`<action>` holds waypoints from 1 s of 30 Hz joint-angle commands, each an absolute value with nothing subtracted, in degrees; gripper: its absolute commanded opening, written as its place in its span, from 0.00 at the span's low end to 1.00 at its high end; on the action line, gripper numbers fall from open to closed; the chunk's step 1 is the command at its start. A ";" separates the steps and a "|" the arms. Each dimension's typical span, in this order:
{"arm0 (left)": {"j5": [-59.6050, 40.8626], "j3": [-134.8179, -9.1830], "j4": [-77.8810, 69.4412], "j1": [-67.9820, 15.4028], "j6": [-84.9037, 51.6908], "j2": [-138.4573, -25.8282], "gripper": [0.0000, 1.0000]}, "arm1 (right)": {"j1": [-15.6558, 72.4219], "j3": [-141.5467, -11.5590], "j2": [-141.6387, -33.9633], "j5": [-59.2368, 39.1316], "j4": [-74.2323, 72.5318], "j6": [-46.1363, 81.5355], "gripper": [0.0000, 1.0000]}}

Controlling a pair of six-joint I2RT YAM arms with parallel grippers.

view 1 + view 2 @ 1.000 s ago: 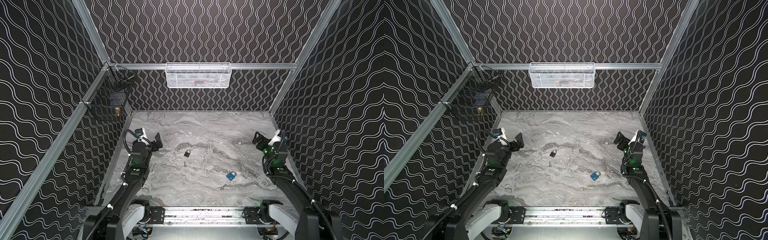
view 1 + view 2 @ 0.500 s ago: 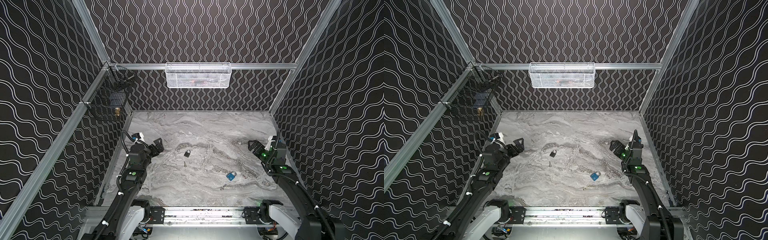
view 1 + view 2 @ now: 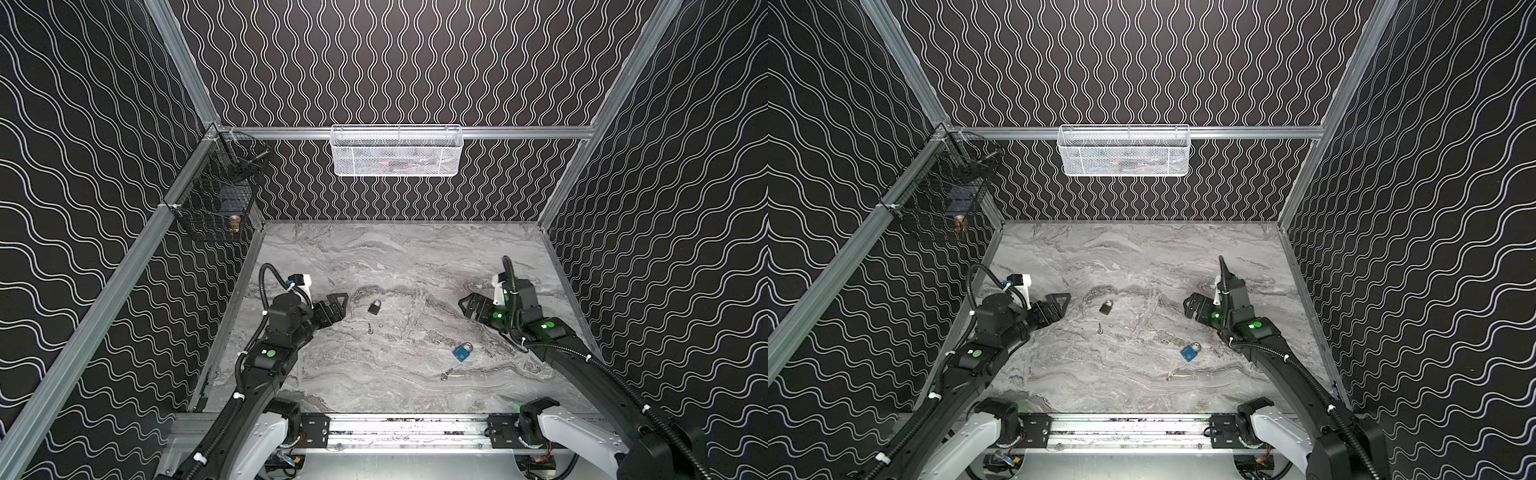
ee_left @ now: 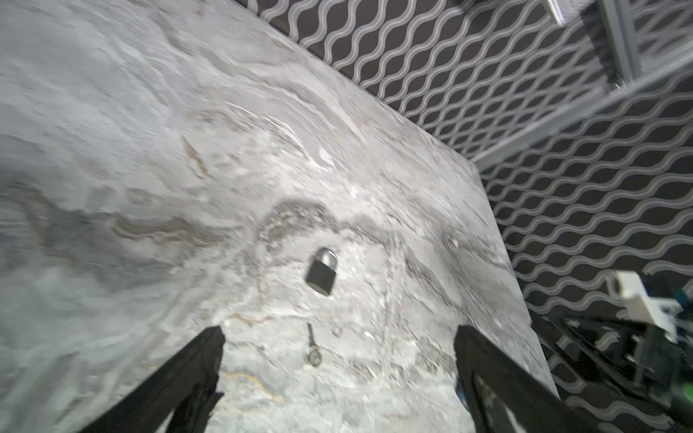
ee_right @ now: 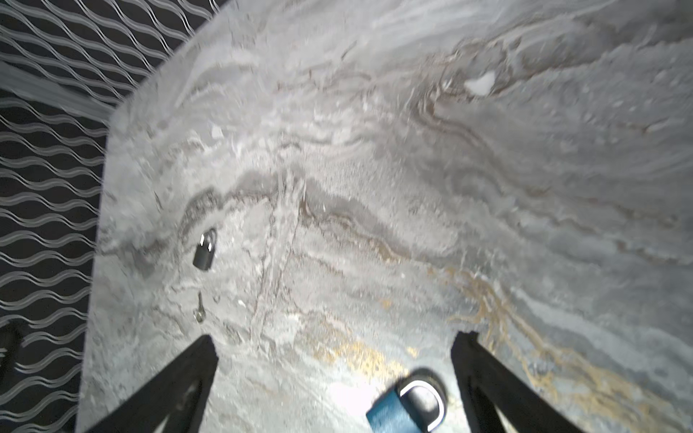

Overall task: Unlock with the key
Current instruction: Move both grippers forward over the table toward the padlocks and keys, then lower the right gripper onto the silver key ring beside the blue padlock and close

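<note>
left gripper [image 3: 338,309]: you have it spread wide and empty, well above the marble tabletop [image 3: 407,257]. Since a second ago it has swung out from the left wall toward the middle.
left wrist view: the key [image 4: 313,348] lies ahead of your open fingers [image 4: 198,360], and the black padlock [image 4: 321,270] lies just beyond it.
right gripper [image 3: 471,305]: this one is also wide open and holds nothing. It has come in from the right wall toward the centre and sits lower than before.
black padlock: it lies flat on the marble near your left gripper's tips, untouched and where it was a second ago.
key: it lies near the black padlock on the front-rail side, apart from it, and has not moved.
blue padlock [image 3: 462,352]: it lies flat nearer the front rail, beside your right arm. The right wrist view shows it close under the spread fingers. It has not moved.
second key [image 3: 446,375]: it lies just beside the blue padlock, toward the front, where it was.
baskets: the white mesh basket [image 3: 397,151] hangs on the back rail and the black wire basket [image 3: 216,199] on the left rail, both as before.
</note>
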State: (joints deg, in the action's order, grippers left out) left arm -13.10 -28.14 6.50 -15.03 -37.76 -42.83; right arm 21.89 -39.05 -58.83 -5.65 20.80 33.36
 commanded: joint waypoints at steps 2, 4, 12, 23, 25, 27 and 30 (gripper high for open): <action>-11.26 -28.15 11.57 -20.47 -39.51 -40.15 0.99 | 28.39 -40.43 -59.09 -1.38 27.42 37.27 0.99; -10.74 -27.17 11.56 -23.40 -40.78 -38.79 0.99 | 31.30 -40.11 -58.98 -0.83 28.69 38.66 0.99; -7.29 -24.92 11.23 -34.22 -44.35 -37.24 0.99 | 43.20 -38.06 -60.90 2.98 32.31 44.42 0.99; 2.56 -25.58 6.67 -50.56 -46.83 -43.91 0.99 | 55.24 -39.34 -67.94 8.48 37.74 51.45 0.89; 5.56 -25.61 5.99 -53.42 -47.80 -45.33 0.99 | 56.63 -39.48 -68.37 9.44 37.94 53.09 0.85; 6.84 -25.75 4.52 -55.64 -48.59 -47.09 0.99 | 57.07 -38.73 -68.83 8.57 36.57 54.90 0.81; 9.17 -26.05 2.13 -59.06 -49.85 -49.89 0.99 | 57.93 -38.75 -70.59 8.52 35.43 56.73 0.75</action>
